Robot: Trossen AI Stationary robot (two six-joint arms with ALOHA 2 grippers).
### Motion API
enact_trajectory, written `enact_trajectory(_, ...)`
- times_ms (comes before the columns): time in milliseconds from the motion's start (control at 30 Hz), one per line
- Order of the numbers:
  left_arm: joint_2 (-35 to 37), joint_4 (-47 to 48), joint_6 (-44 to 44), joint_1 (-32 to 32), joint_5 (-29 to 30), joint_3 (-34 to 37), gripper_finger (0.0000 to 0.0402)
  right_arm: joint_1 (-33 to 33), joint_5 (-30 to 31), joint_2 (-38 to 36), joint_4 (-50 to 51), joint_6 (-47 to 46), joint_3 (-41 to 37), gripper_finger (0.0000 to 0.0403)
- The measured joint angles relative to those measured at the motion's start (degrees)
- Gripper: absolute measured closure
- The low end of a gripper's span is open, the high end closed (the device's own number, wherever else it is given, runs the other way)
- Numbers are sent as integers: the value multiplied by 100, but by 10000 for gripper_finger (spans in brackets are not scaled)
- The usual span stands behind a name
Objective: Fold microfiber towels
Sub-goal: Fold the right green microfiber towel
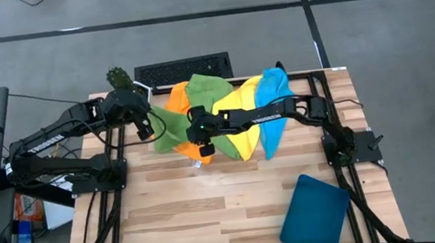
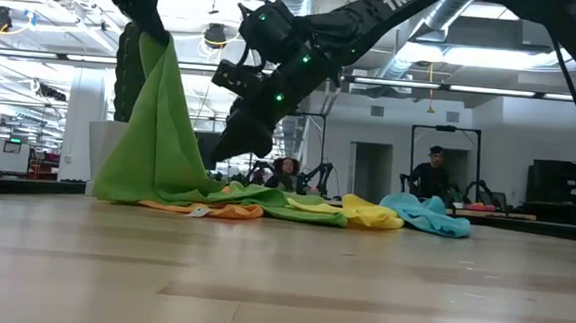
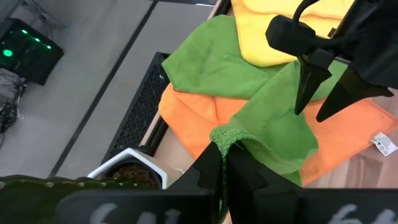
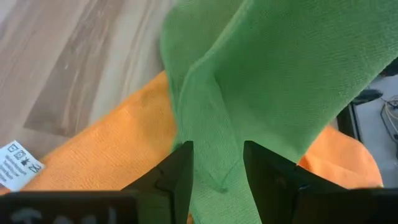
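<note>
Wooden table (image 1: 211,211): green towel (image 4: 261,74) between right jaws

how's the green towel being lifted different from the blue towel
The lifted green towel hangs pinched in the shut left gripper, draping down to the pile, with the right gripper open around a fold. The blue towel lies crumpled on the table, untouched. Both are plain soft cloths.

A dark teal tray (image 1: 315,215) lies at about five o'clock on the wooden table (image 1: 212,219). Beyond the table's twelve o'clock edge sit a black mesh panel and, toward eleven o'clock, a potted plant in a white pot (image 3: 127,175). In the room behind, a person (image 2: 430,173) stands.
</note>
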State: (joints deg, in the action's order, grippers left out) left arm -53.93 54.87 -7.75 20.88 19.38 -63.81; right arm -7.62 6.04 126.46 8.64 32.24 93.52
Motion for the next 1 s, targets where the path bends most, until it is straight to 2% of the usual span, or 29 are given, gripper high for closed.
enact_trajectory(267,0,-11,0,0,9,0,401,11,139,342,-114,179,-16,239)
enact_trajectory(1000,0,-35,0,0,11,0,401,-153,112,320,-183,126,-5,261)
